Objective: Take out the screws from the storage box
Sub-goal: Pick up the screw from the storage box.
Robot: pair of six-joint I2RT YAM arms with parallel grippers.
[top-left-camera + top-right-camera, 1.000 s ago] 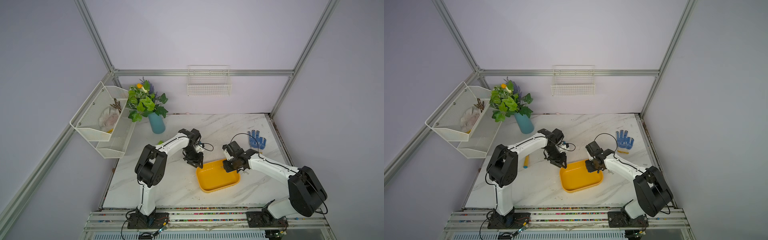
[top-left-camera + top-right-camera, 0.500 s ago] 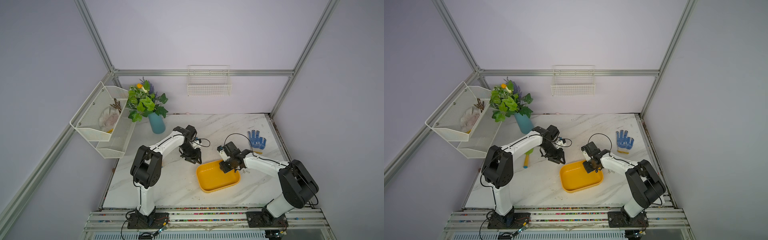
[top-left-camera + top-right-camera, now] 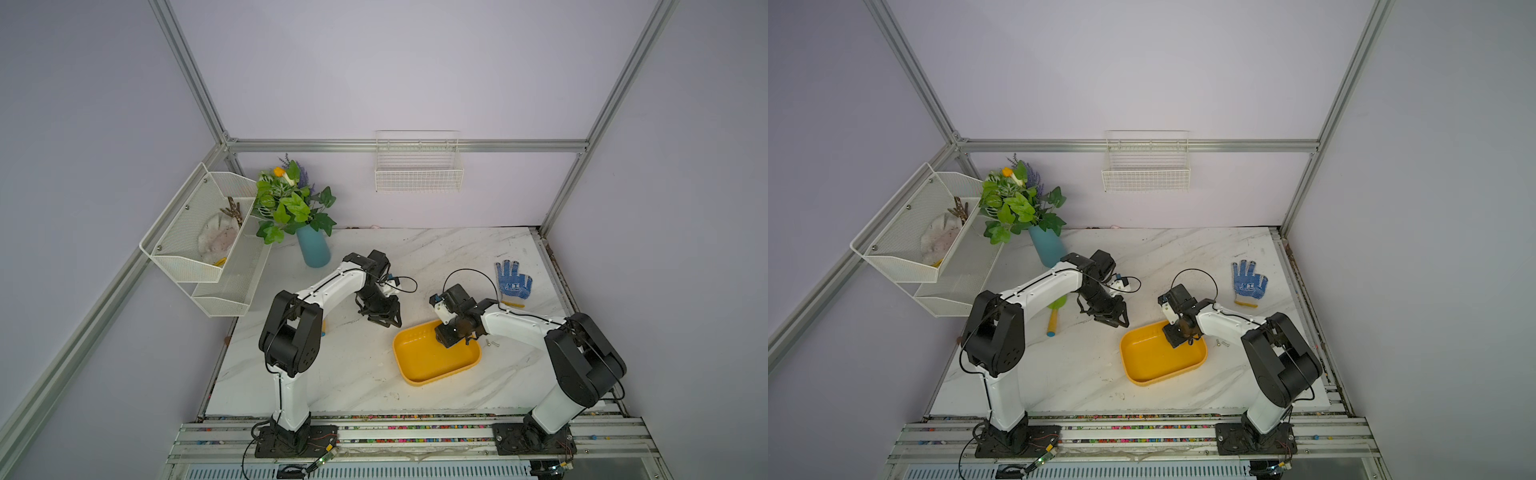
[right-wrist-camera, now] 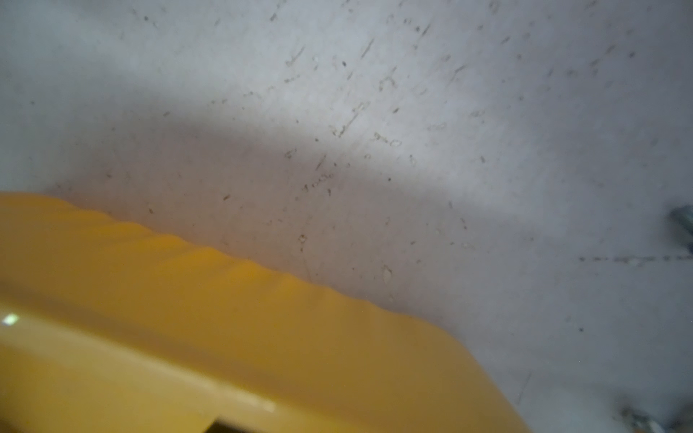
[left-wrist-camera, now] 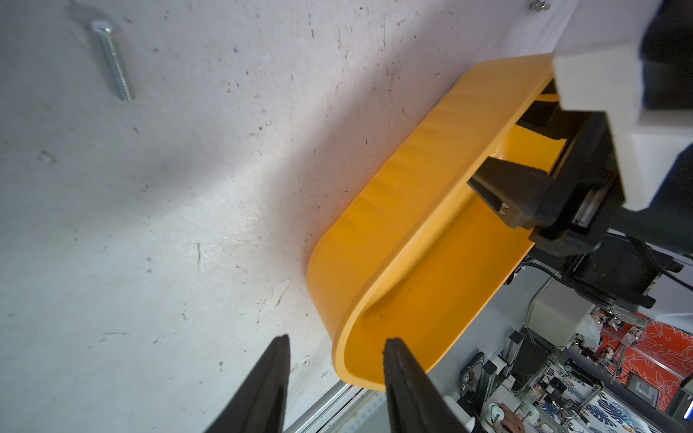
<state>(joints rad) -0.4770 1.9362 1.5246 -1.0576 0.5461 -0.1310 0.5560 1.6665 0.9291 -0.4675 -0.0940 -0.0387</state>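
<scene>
Both open: left hand (image 5: 333,343) stays beside storage box (image 3: 428,359), right hand (image 3: 1177,338) edged inward.

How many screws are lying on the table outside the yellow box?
3: one screw and a second screw side by side just right of the storage box; a third screw off its long wall, in the left wrist view. More may hide under the right gripper.

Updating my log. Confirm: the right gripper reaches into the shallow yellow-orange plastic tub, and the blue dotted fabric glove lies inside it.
No. The right gripper reaches into the shallow yellow-orange plastic tub, but the blue dotted fabric glove lies outside it, on the white marble table; both top views show this.
</scene>
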